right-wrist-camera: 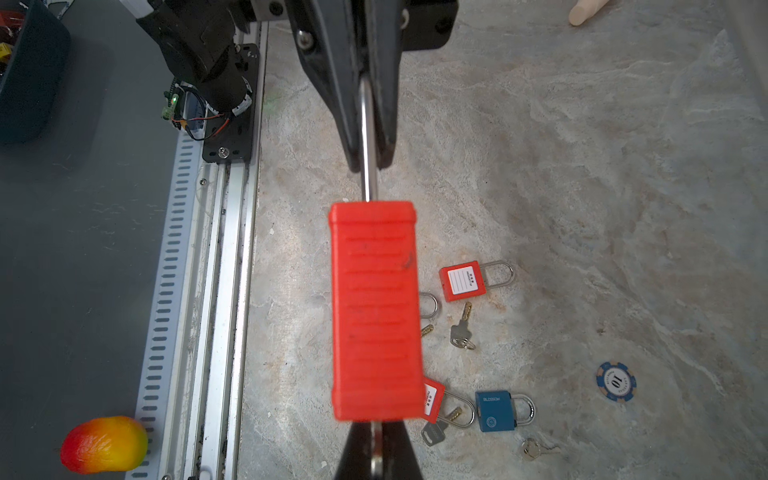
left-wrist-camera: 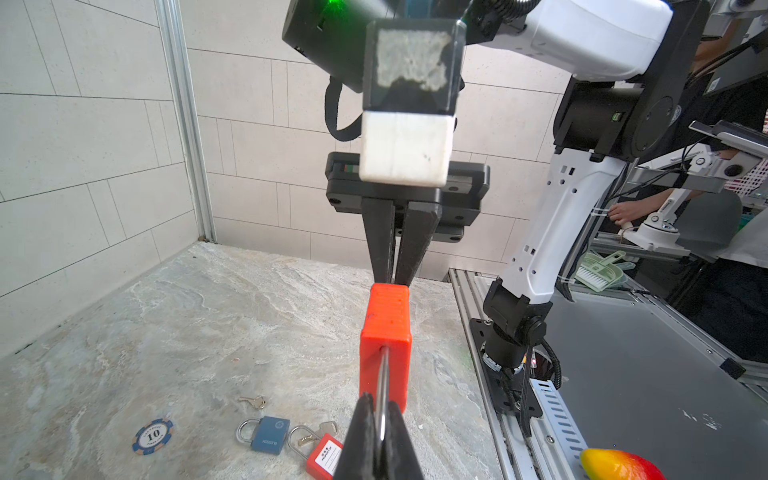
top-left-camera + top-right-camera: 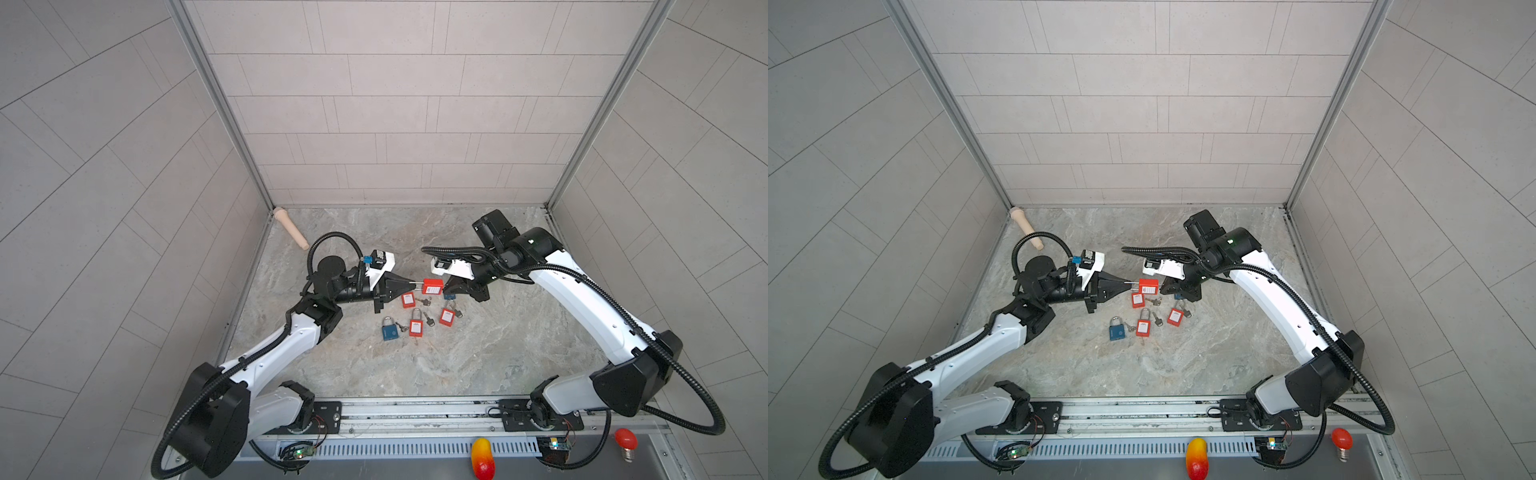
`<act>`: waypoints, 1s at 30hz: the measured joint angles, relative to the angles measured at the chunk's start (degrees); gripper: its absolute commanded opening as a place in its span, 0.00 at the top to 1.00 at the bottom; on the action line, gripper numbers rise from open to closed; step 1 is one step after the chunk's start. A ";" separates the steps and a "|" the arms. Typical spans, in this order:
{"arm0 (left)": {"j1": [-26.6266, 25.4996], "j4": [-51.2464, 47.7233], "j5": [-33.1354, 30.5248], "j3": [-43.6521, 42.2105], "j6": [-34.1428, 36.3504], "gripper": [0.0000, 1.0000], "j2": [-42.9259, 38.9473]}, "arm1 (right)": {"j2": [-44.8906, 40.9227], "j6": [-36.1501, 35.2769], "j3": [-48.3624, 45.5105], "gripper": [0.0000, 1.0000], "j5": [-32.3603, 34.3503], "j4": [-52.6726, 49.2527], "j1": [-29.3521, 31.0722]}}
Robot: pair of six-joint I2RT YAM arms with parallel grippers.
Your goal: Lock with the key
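Note:
A red padlock (image 3: 432,286) (image 3: 1148,285) hangs level above the marble table between my two grippers. My left gripper (image 3: 415,284) (image 2: 381,419) is shut on its silver shackle (image 2: 383,382). In the right wrist view the padlock body (image 1: 376,311) fills the middle, with the left gripper's fingers (image 1: 345,104) clamped on the shackle at its far end. My right gripper (image 3: 446,286) (image 1: 376,451) is shut on a silver key (image 1: 376,455) right at the padlock's bottom end. The key's blade is hidden behind the body.
Below the held lock lie other red padlocks (image 3: 416,326) (image 3: 447,316), a blue padlock (image 3: 389,331) and loose keys (image 1: 459,332). A poker chip (image 1: 616,381), a wooden peg (image 3: 291,228), a toy mango (image 3: 482,457) and a red bulb (image 3: 625,442) are around.

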 measured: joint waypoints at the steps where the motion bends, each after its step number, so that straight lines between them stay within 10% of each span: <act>1: 0.09 -0.20 0.00 0.00 0.09 1.00 0.00 | 0.24 -0.09 0.00 1.00 -0.15 0.11 -0.04; 30: 1.29 -1.64 0.74 0.13 1.03 1.00 0.02 | 2.80 -1.53 1.77 1.00 -3.67 -2.51 -2.56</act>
